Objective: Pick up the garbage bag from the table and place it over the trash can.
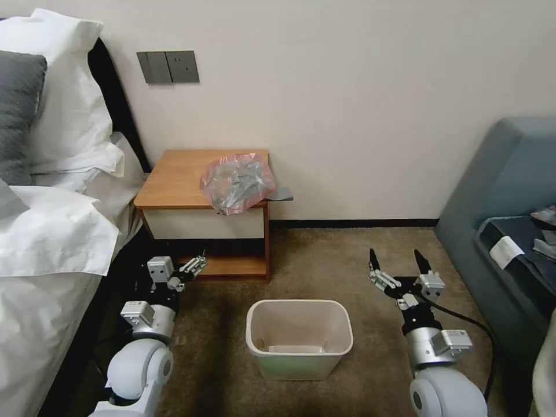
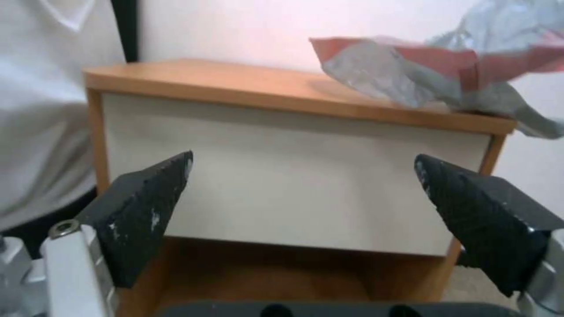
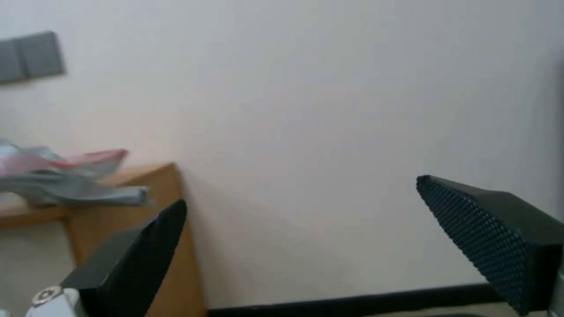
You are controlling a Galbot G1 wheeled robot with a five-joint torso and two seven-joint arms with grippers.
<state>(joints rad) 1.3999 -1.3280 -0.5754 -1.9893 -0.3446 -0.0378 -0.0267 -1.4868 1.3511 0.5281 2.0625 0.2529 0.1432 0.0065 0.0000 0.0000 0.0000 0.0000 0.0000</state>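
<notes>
The garbage bag [image 1: 237, 182] lies crumpled on the table [image 1: 174, 179], a little above the centre of the head view, bunched over the right front corner of the top so that its lower edge droops just past the front lip above the white drawer front [image 1: 197, 223]. Its long axis runs roughly from the back of the top down toward that front corner, and a flat grey flap sticks out past the table's right edge toward the wall; the pink tint shows along its upper and left folds. My left gripper [image 1: 197, 265] sits low in the lower left of the head view, in front of the table's lower shelf and well below the bag, and my left fingers [image 2: 147, 207] are spread wide with nothing between them, pointed at the drawer front. My right gripper [image 1: 398, 262] hovers at the lower right of the head view above the carpet [image 1: 330, 260], well apart from the table, its two dark fingers [image 3: 487, 229] also splayed apart and holding nothing, aimed at the bare wall [image 3: 329, 110]. The trash can [image 1: 299, 337] stands upright on the carpet at the bottom centre of the head view, between my two arms, its mouth open upward and its long side running left to right.
</notes>
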